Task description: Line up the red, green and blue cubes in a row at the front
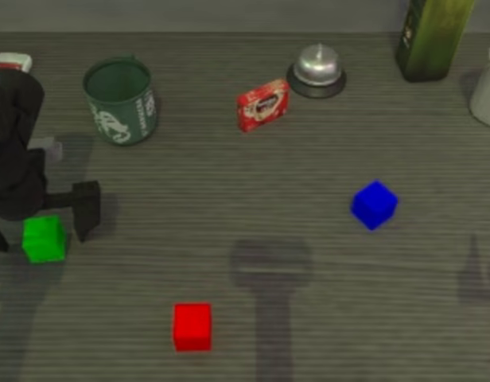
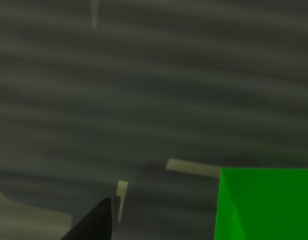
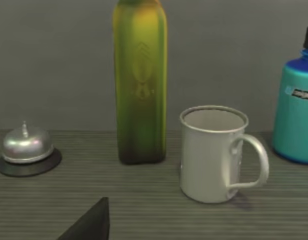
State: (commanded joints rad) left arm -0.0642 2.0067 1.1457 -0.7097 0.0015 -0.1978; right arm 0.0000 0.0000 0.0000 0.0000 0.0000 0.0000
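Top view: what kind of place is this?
Probably a simulated test tabletop, not a real room: a grey table carrying plain glossy cubes, such as the red cube, among props like a service bell and green mug.

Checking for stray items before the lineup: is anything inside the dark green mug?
In the top view the dark green mug shows only a bare green inner wall and floor. The near inner wall is hidden by its rim, so that part stays unconfirmed.

I see a bench point(image 1: 229, 199) with a matt grey surface and fine ribbed lines, a little like wood grain. The green cube point(image 1: 44, 239), red cube point(image 1: 192, 326) and blue cube point(image 1: 375, 204) look like smooth plastic. The bell point(image 3: 26, 144) is shiny metal. The white mug point(image 3: 214, 152) seems enamel, the green bottle point(image 3: 140, 80) glossy glass.
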